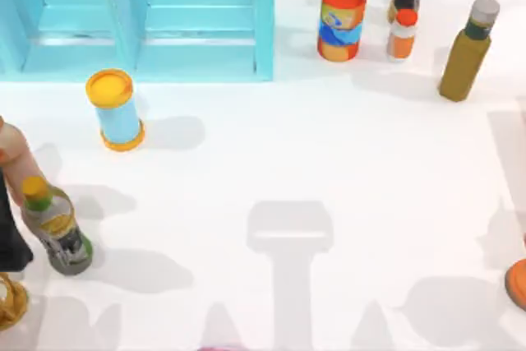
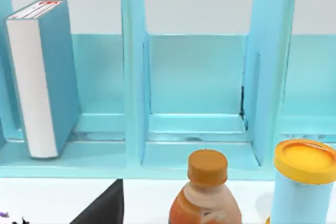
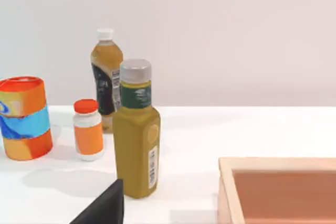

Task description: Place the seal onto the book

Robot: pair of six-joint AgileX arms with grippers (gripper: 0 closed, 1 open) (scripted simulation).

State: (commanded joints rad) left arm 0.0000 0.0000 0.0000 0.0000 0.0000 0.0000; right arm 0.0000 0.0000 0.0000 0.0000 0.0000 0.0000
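Observation:
The book [image 2: 47, 77] stands upright in a compartment of the light-blue cabinet [image 2: 134, 77], with its teal cover and white page edges facing the left wrist camera. The seal is out of view. A dark edge of my left gripper [image 2: 105, 208] shows low in the left wrist view, facing the cabinet across an orange-capped juice bottle [image 2: 206, 198]. A dark edge of my right gripper [image 3: 105, 208] shows in the right wrist view, near the olive bottle [image 3: 136, 140].
The cabinet [image 1: 205, 39] spans the back left. A blue can with a yellow lid [image 1: 115, 110] and a green-labelled bottle [image 1: 56, 226] stand on the left. A red can [image 1: 341, 22], a small orange-capped bottle [image 1: 401, 34] and an olive bottle [image 1: 466, 51] stand at the back right. A wooden box [image 3: 278, 163] is near the right arm.

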